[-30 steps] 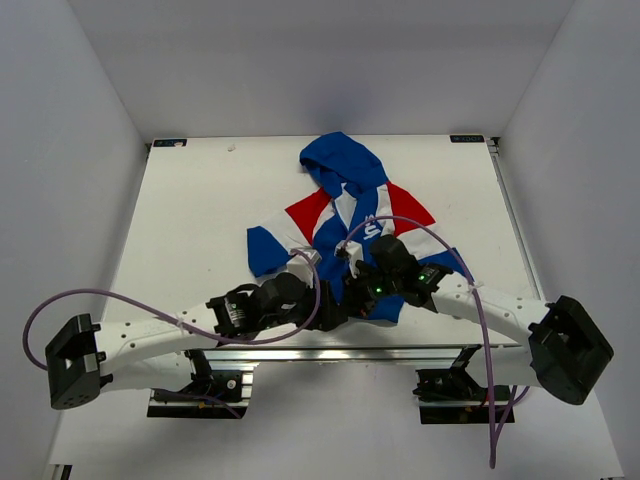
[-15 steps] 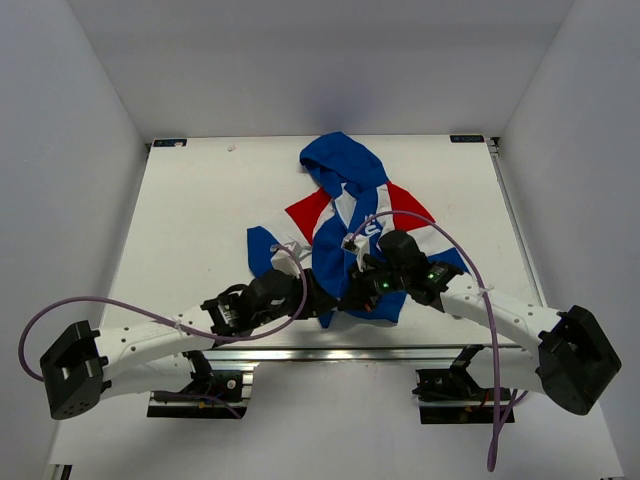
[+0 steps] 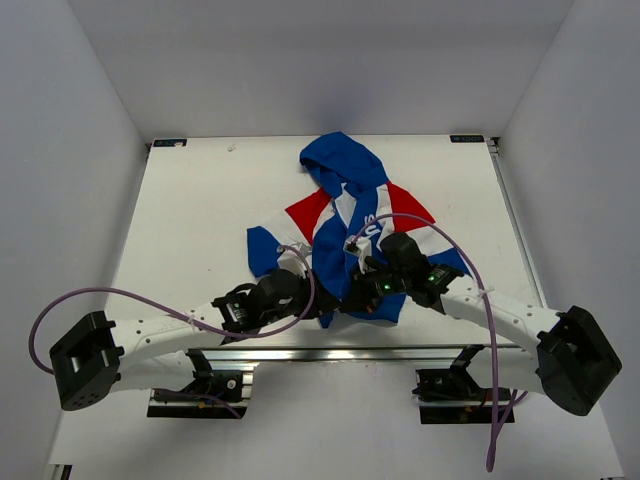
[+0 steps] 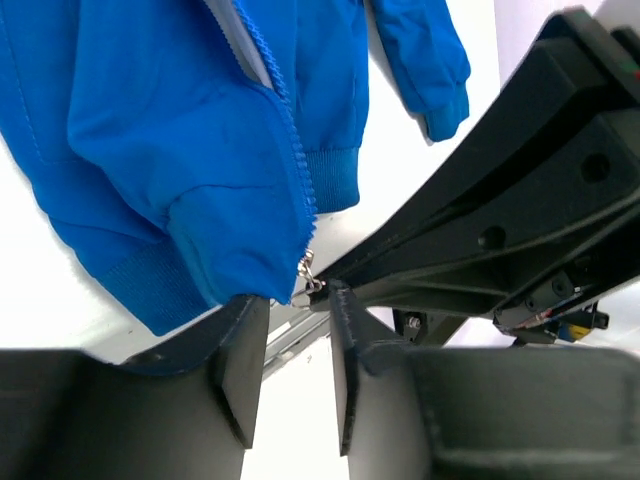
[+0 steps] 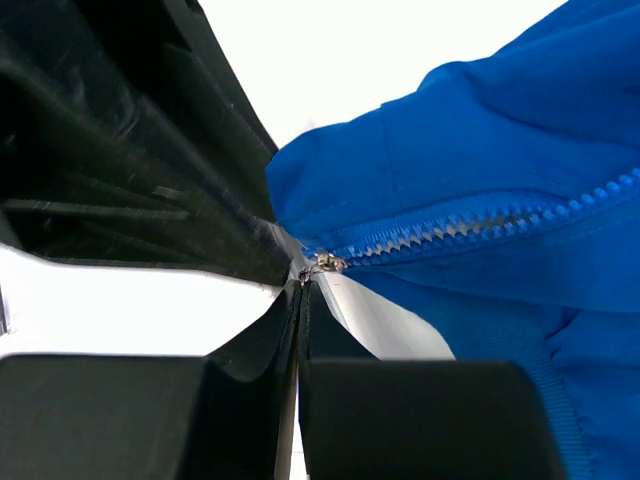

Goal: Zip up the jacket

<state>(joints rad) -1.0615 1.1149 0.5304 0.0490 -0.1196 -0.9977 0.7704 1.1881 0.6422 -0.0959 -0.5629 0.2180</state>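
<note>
Compared with half a second earlier, the left gripper (image 3: 322,303) is found shifted a little toward the far edge of the table. The outer block of the left arm is displaced slightly inward, and the purple cable (image 3: 130,297) on that arm is looped differently. The right gripper (image 5: 302,290) is seen almost where it was, and the jacket itself is left unmoved.

The jacket is spread near the middle of the white table (image 3: 200,210), with the blue hood (image 3: 340,160) turned toward the far edge and the ribbed hem (image 4: 335,180) toward the arms. Both grippers are met at that hem.

In the right wrist view, the right fingers are pressed together on the small metal zipper pull (image 5: 326,263), which is held at the bottom end of the zipper teeth (image 5: 470,222). In the left wrist view, the left jaws are kept apart with bare table seen between them. The corner of the hem is laid against the tip of one finger (image 4: 240,350).

White lettering (image 3: 372,226) is printed on the jacket's front, but it is partly covered by the right arm and cannot be read. Two small dark labels (image 3: 170,143) are fixed at the table's far corners, and their writing is too small to be made out.
</note>
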